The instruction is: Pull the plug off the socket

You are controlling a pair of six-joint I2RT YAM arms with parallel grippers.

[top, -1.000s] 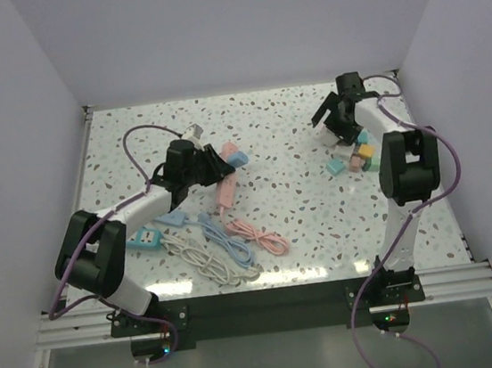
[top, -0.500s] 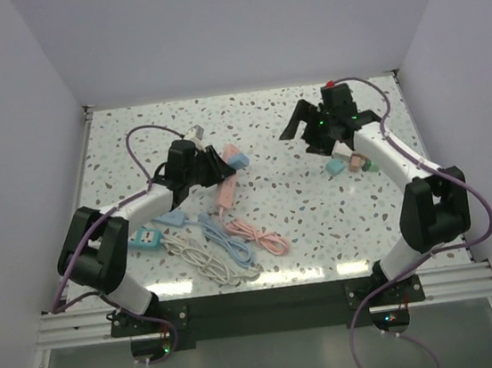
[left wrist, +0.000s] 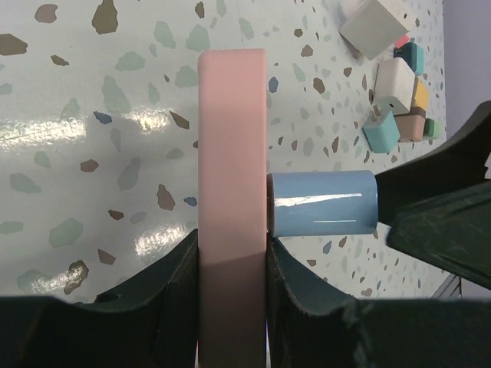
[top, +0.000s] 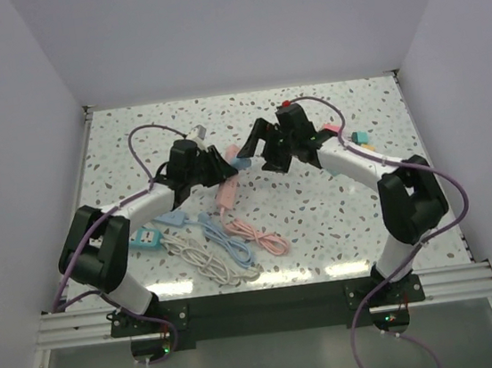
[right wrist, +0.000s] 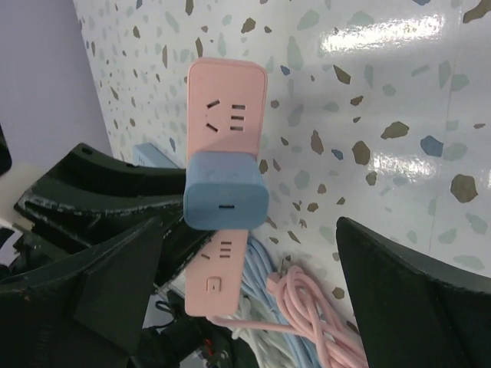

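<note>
Left hand [left wrist: 232, 253] is clamped on the pink power strip [left wrist: 232, 153], one finger on each flat face, near the middle. The strip lies just left of table [top: 323, 228] centre in the top view, long axis running roughly 12 to 6 o'clock. The blue plug [left wrist: 322, 203] is seated in the strip, in the middle outlet per the right wrist view, which shows one free outlet at 12 o'clock of it and one at 6. In the left wrist view the plug sticks out toward 3 o'clock.

Right hand [right wrist: 247, 224] is open wide, fingers spread to either side of the plug at 9 and 3 o'clock, neither pressing on the plug's sides. In the left wrist view a dark finger of it sits right at the plug's outer end; can't tell if it touches. From above the two hands meet nose to nose over the strip's far end, the right hand at 2 o'clock of the left.

Pink cable [right wrist: 314, 307] from the strip lies coiled at 5 o'clock of it, with white cable [top: 204, 263] and light blue cable [top: 236, 250] loops beside it. A teal adapter [top: 148, 239] lies at 8 o'clock of the strip. Coloured blocks [top: 362, 137] sit well apart, toward 2 o'clock near the table's right edge.
</note>
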